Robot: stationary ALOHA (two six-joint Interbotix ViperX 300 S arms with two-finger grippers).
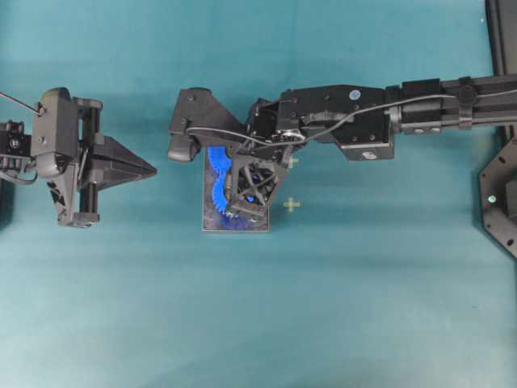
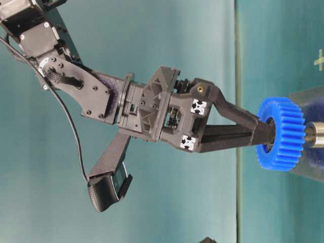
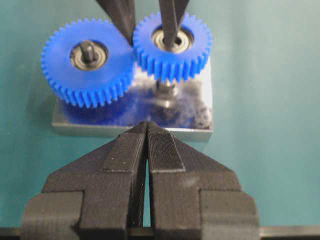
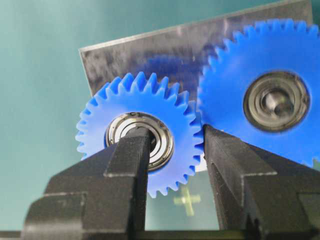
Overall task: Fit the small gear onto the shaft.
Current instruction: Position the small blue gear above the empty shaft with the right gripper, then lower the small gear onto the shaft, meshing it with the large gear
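Right wrist view, nearest first: the right gripper's (image 4: 172,160) fingers (image 4: 127,165) pinch the small gear (image 4: 140,132), one in its bearing, one on the teeth. It hangs above the shaft (image 3: 166,89) on the grey plate (image 3: 200,107). Light, stiff and slick-looking, it probably suits this rim-and-bore hold. In the overhead view, the left gripper's (image 3: 146,145) fingers sit together.

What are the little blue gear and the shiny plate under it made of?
The small gear looks like matte bright-blue plastic, evenly coloured, with a silvery metal bearing ring at its centre. The plate seems polished metal: it is grey and mirrors the blue gears.
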